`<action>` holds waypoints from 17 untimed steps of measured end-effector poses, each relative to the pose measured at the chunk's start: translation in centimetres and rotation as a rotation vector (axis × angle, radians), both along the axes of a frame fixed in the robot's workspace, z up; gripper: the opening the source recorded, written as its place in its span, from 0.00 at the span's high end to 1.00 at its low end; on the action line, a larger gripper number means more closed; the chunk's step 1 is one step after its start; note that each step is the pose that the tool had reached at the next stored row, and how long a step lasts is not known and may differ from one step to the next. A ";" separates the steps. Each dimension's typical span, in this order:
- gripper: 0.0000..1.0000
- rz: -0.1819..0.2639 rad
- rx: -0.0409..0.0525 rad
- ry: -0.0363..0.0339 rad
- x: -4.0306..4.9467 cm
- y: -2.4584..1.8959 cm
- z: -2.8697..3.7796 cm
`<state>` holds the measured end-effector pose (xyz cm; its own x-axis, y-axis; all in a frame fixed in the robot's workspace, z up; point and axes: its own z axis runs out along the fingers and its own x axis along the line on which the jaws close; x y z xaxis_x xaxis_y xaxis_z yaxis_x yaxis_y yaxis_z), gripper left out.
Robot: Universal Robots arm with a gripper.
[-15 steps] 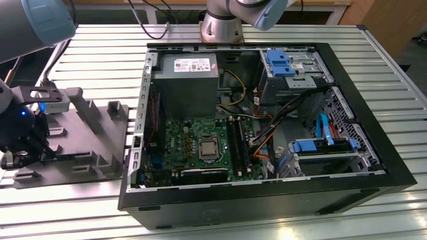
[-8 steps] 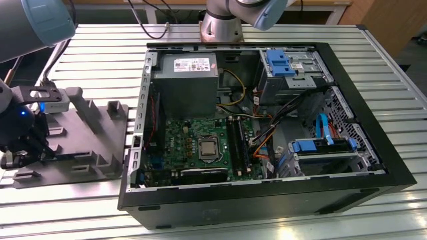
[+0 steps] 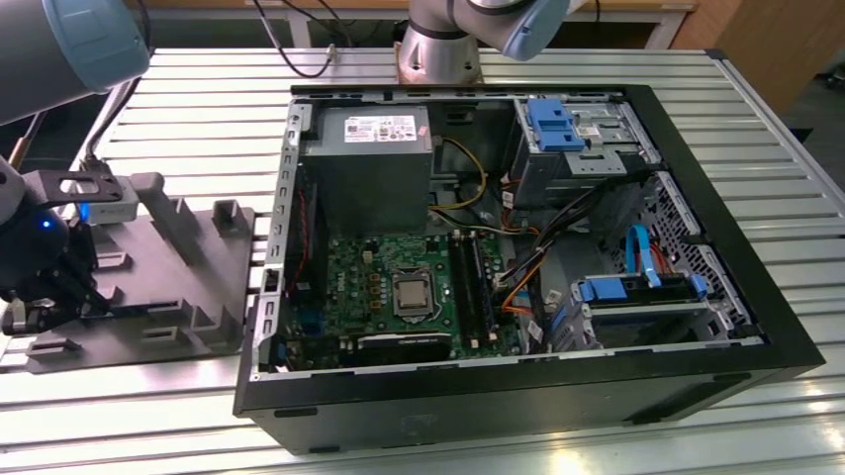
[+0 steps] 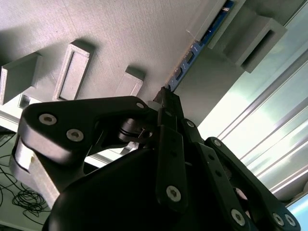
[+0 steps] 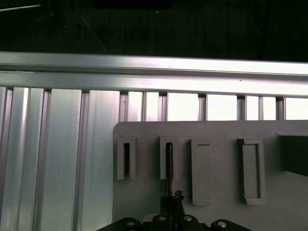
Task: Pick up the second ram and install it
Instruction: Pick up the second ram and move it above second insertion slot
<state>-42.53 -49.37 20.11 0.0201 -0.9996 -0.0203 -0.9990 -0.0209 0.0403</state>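
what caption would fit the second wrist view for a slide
Gripper at one end of the second ram, which sits on edge in the grey holder tray.

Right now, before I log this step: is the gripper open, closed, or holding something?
Gripper: closed on the second ram, which stands on edge at the grey holder tray.
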 end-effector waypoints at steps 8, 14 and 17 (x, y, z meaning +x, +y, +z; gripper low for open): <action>0.88 0.001 0.0000 0.0000 0.00 0.00 0.03; 0.88 0.001 0.0000 0.0000 0.00 0.00 0.64; 0.88 0.001 0.0000 0.0000 0.00 0.00 0.90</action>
<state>-42.53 -49.37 21.02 0.0206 -0.9996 -0.0203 -0.9990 -0.0214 0.0403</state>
